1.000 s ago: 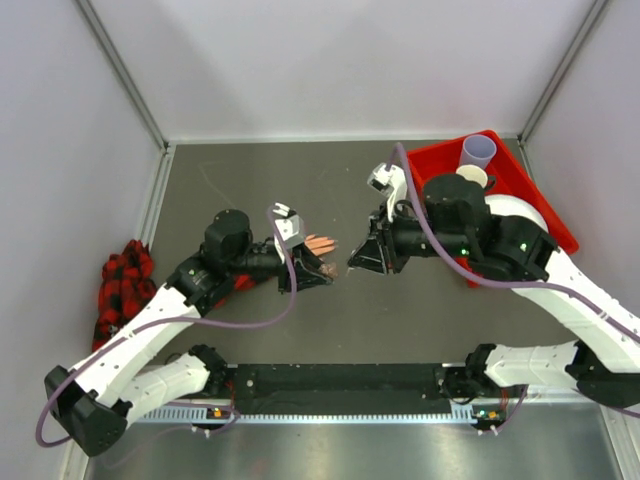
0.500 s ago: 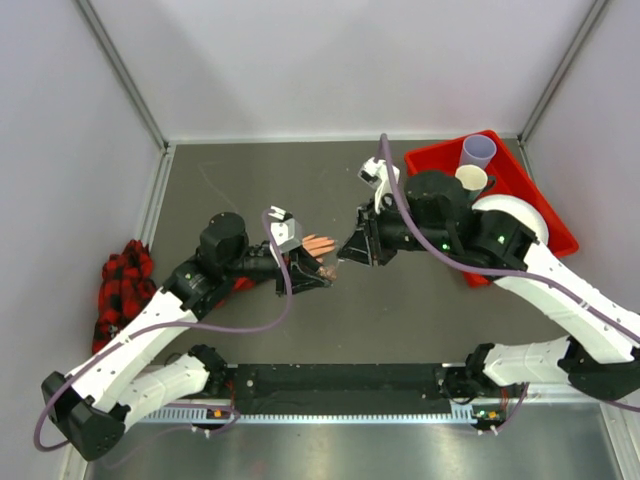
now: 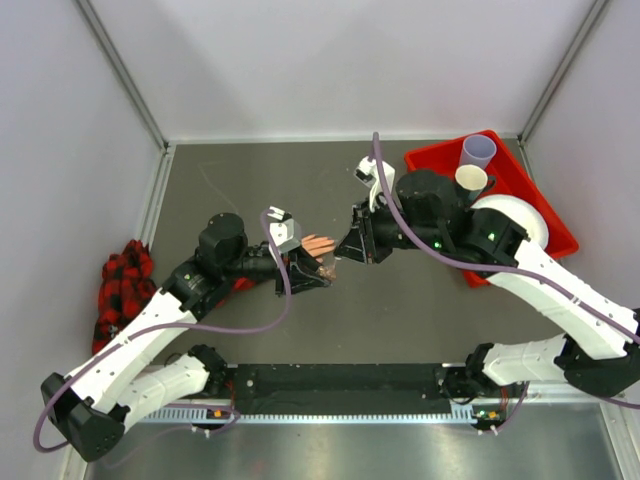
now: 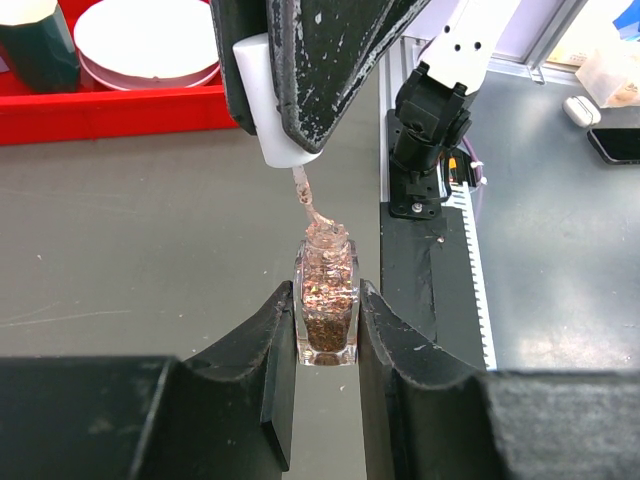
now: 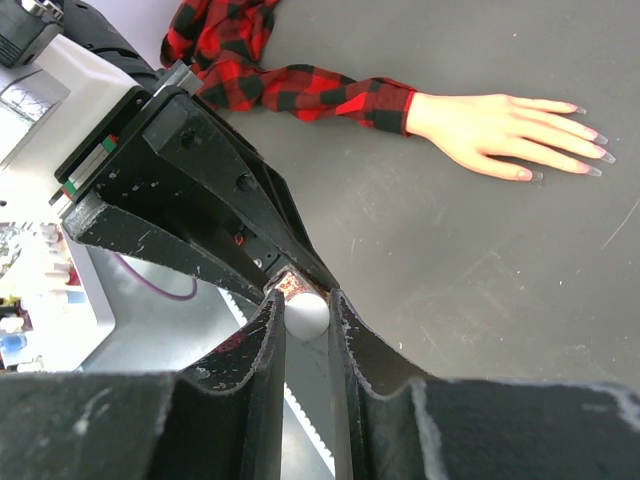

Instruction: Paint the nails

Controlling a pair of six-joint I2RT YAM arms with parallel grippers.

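My left gripper [image 4: 327, 320] is shut on a small clear nail polish bottle [image 4: 327, 300] full of copper glitter, held upright. My right gripper [image 5: 305, 310] is shut on the white cap [image 5: 306, 313], and its brush [image 4: 308, 200] dips into the bottle's open neck. In the top view the left gripper [image 3: 318, 272] and the right gripper [image 3: 345, 250] meet tip to tip just in front of the peach mannequin hand [image 3: 320, 243]. The hand [image 5: 500, 125] lies flat with its plaid sleeve [image 5: 300, 85]. Its nails [image 5: 598, 150] are long, pale and glossy.
A red tray [image 3: 520, 175] at the back right holds a purple cup [image 3: 478, 150], a white bowl [image 3: 525, 215] and a dark mug with a cream inside [image 3: 471, 178]. The sleeve's bunched end [image 3: 122, 290] lies by the left wall.
My right gripper has moved left with the cap and now meets the bottle held by my left gripper. The left gripper has barely moved.
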